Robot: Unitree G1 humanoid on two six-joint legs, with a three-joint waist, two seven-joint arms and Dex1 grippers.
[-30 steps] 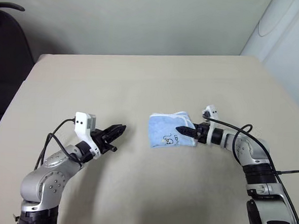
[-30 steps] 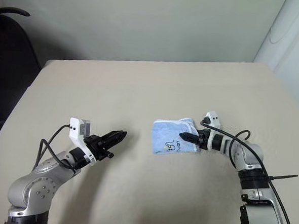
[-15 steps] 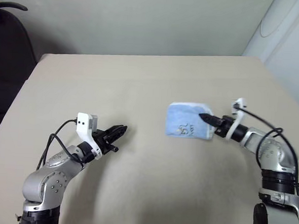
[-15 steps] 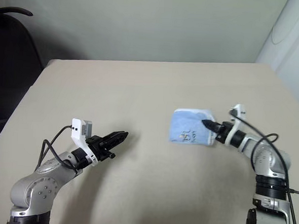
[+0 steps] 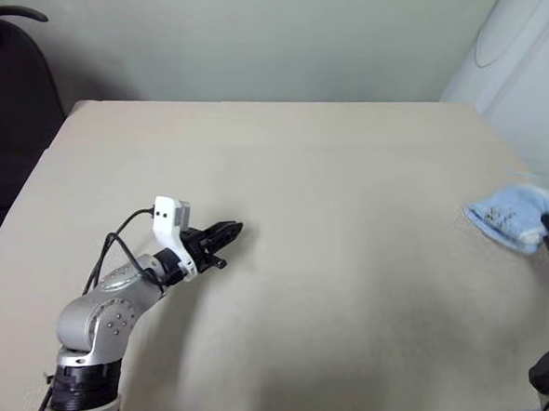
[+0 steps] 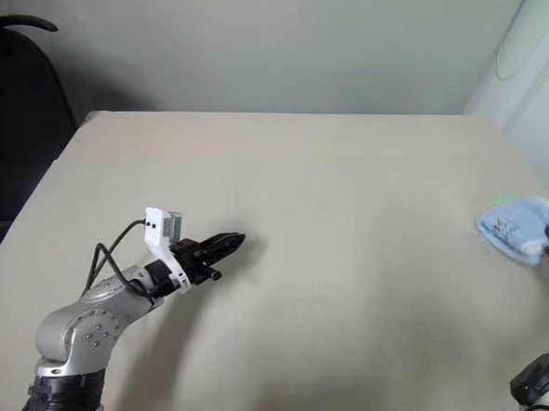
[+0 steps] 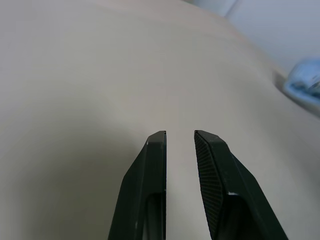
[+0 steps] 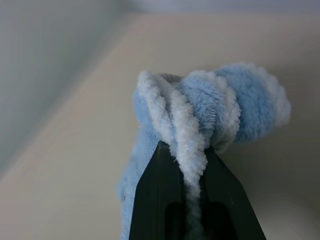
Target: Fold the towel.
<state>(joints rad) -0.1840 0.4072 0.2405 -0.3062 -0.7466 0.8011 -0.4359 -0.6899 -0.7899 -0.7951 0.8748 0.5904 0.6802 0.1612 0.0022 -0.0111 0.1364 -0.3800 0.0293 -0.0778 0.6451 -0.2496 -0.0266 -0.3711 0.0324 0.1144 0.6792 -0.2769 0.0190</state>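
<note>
Black fingers (image 8: 165, 200) of the right gripper (image 8: 186, 155) are clamped tight on a bunched fold of the towel (image 5: 509, 213), the light blue terry and its white edging squeezed between the two tips in the right wrist view. From the head views the towel sits at the far right side of the table (image 5: 330, 218), near that edge, crumpled into a small folded bundle with its dark printed motif facing up; the right gripper meets it at the very border of the picture, and whether the cloth rests on the tabletop or hangs just above it cannot be told. Well apart, toward the near left of the table, the left gripper (image 5: 228, 232) points level over bare tabletop with nothing between its fingers (image 7: 150, 190), which stand a narrow gap apart. In the left wrist view the towel shows as a blue patch in the distance. A dark chair (image 5: 10, 105) stands beyond the table's left edge, and a pale wall (image 5: 266, 37) rises behind it.
</note>
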